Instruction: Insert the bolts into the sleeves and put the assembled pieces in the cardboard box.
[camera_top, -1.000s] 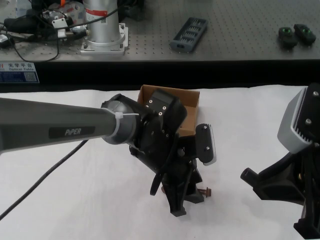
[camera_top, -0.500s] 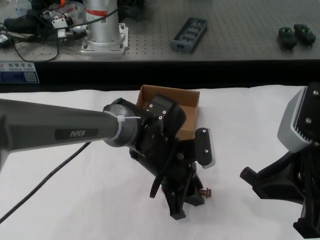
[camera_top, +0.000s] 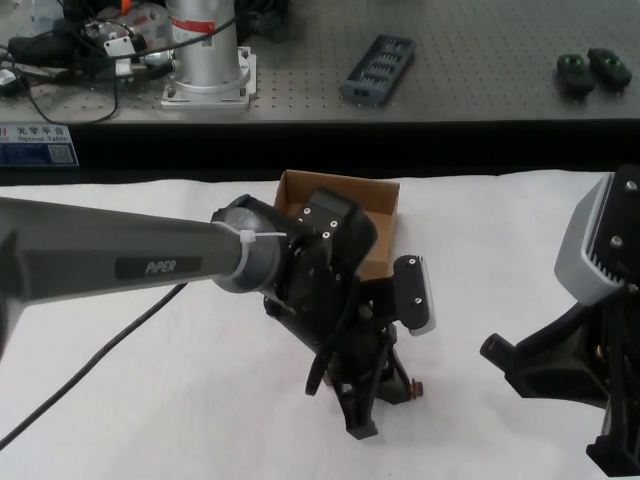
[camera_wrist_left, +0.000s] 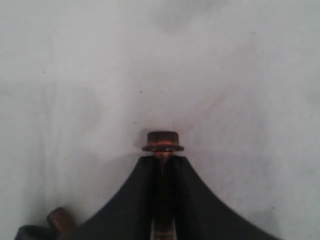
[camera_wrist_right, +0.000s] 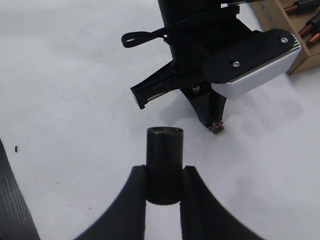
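High view had the white-covered table (camera_top: 120, 400) spread under both my arms, with the cardboard box (camera_top: 385, 200) at its far side, just behind my left wrist. My left claw (camera_wrist_left: 161, 159) pointed steeply down at the table and was clenched on a bolt (camera_wrist_left: 162, 141). The shank ran back between the fingers, and the head poked out beside the tips, very near the table. Whether it touched I could not tell.

My right claw (camera_wrist_right: 163, 187) sat apart to the right, gripping a black sleeve (camera_wrist_right: 164, 150) by its rear end. The sleeve's open mouth was out front, facing across towards the left claw.

As I judged it, the mating turned on the two axes. The bolt lay close to level with its head leading, and the sleeve lay close to level too. So the bolt needed turning and lining up with that mouth before either arm closed the gap. Of the two, the left claw was nearer the box.
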